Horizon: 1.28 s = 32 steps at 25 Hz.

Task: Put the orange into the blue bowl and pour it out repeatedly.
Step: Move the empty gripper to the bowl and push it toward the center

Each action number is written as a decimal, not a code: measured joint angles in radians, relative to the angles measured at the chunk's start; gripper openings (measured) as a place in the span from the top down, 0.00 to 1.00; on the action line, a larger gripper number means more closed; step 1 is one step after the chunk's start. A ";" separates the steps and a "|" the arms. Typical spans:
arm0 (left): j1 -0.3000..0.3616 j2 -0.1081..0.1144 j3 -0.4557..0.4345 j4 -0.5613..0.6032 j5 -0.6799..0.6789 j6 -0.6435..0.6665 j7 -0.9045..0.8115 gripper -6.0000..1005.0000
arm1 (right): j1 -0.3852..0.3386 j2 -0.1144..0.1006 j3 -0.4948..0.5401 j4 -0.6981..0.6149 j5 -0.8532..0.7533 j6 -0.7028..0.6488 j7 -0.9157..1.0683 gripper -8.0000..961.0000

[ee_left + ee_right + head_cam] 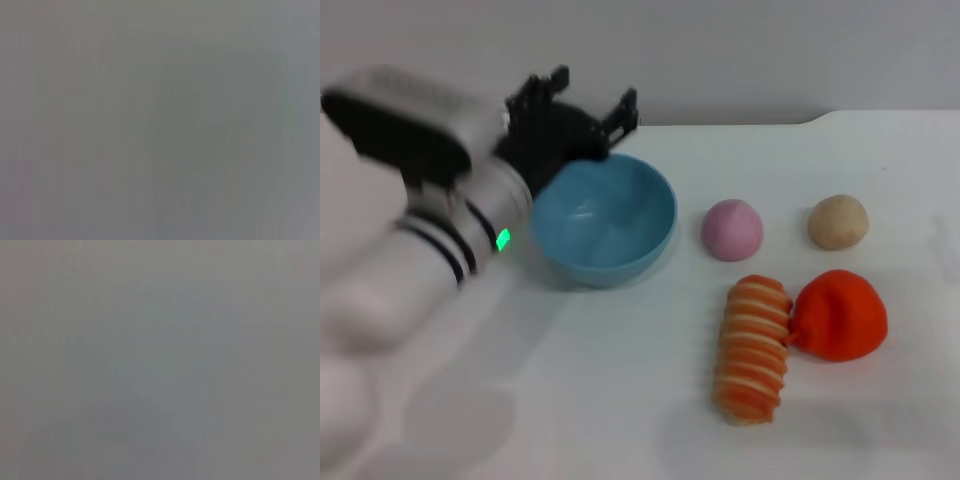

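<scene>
Table [620,400], white and wide, seen from the robot's head. The blue bowl [605,220] sits left of centre, tipped so its open mouth faces up and toward the viewer, with nothing inside it. The left claw [582,110] is at the bowl's far left rim, its black fingers [625,108] reaching past the far edge; whether they are spread or pinching the rim cannot be told, because the wrist and bowl hide the contact. The left arm fills the left side of the view, a green light on its wrist.

The orange [840,315] lies on the table well to the right of the bowl, toward the near side, its nub end touching a striped orange-and-cream roll [753,348] beside it. Farther back, a pink ball [732,229] sits just right of the bowl, and a beige ball [838,221] lies farther right. The table's far edge meets a grey wall close behind the bowl. Bare table lies open in front of the bowl. The right claw is out of sight. Both wrist views show only featureless grey.
</scene>
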<state>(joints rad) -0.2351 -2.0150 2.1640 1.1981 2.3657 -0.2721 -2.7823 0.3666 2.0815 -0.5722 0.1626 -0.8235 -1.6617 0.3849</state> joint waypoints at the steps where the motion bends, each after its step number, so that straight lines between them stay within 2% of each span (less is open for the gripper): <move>1: -0.001 -0.001 -0.070 0.052 0.019 0.126 0.012 0.21 | 0.000 0.000 0.000 0.000 0.000 0.000 0.000 0.20; 3: -0.013 -0.014 -0.201 0.134 0.047 0.348 0.055 0.21 | 0.001 0.000 0.000 0.000 0.000 0.000 0.000 0.20; 6: -0.055 -0.035 -0.356 0.190 0.062 0.594 0.120 0.21 | 0.002 0.000 0.000 -0.001 0.000 0.000 0.000 0.20; 7: -0.089 -0.040 -0.428 0.206 0.064 0.734 0.149 0.21 | 0.002 0.000 0.000 -0.002 0.000 0.000 0.000 0.20; 10: -0.196 -0.038 -0.578 0.203 0.067 1.019 0.195 0.21 | 0.003 -0.001 0.007 -0.008 0.000 0.000 0.000 0.20; 18: -0.291 -0.038 -0.688 0.144 0.070 1.194 0.237 0.21 | 0.011 -0.002 0.011 -0.013 0.000 0.001 -0.005 0.20; 26: -0.391 -0.038 -0.718 -0.074 0.089 1.223 0.253 0.21 | 0.015 0.000 0.011 -0.014 -0.005 0.025 -0.012 0.20; 32: -0.410 -0.041 -0.721 -0.151 0.120 1.181 0.256 0.21 | 0.012 0.000 0.009 -0.010 -0.006 0.037 -0.013 0.20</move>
<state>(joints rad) -0.6454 -2.0557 1.4430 1.0475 2.4855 0.9091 -2.5264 0.3788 2.0817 -0.5636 0.1527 -0.8294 -1.6250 0.3723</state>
